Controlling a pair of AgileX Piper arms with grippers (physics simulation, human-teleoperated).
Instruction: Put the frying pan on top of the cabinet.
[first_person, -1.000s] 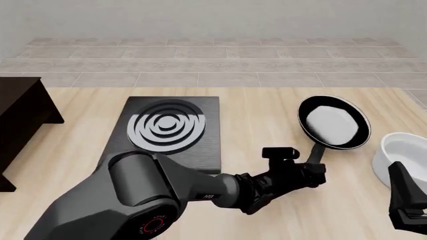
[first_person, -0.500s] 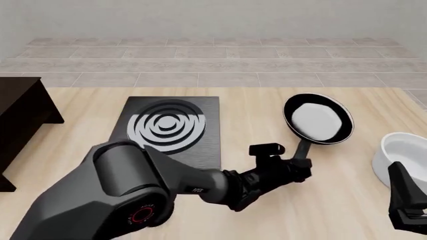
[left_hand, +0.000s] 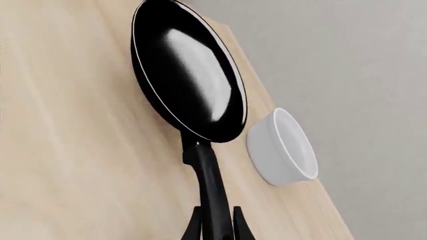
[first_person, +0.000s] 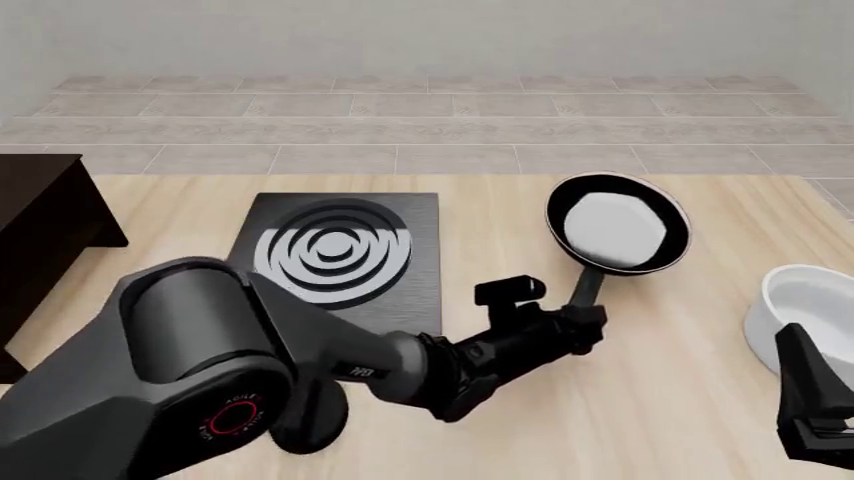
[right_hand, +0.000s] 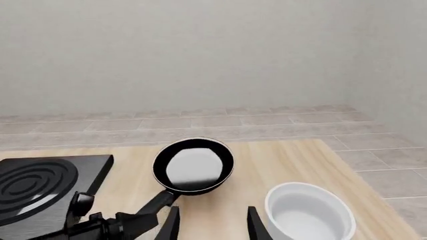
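My left pincer (first_person: 585, 318) is shut tight on the frying pan (first_person: 615, 235) handle, and the cabinet (first_person: 40, 235) sits far off left.

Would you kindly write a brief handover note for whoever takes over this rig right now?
Left gripper: shut on the long thin handle of the round black frying pan, which is lifted beside the flat black stove plate.
Right gripper: open, holding nothing, near the white bowl.
Large dark brown cabinet: at the table's far left edge, its top bare where visible.
Done: pan grasped.
Left: carry it left across the stove plate and set it on the cabinet top.
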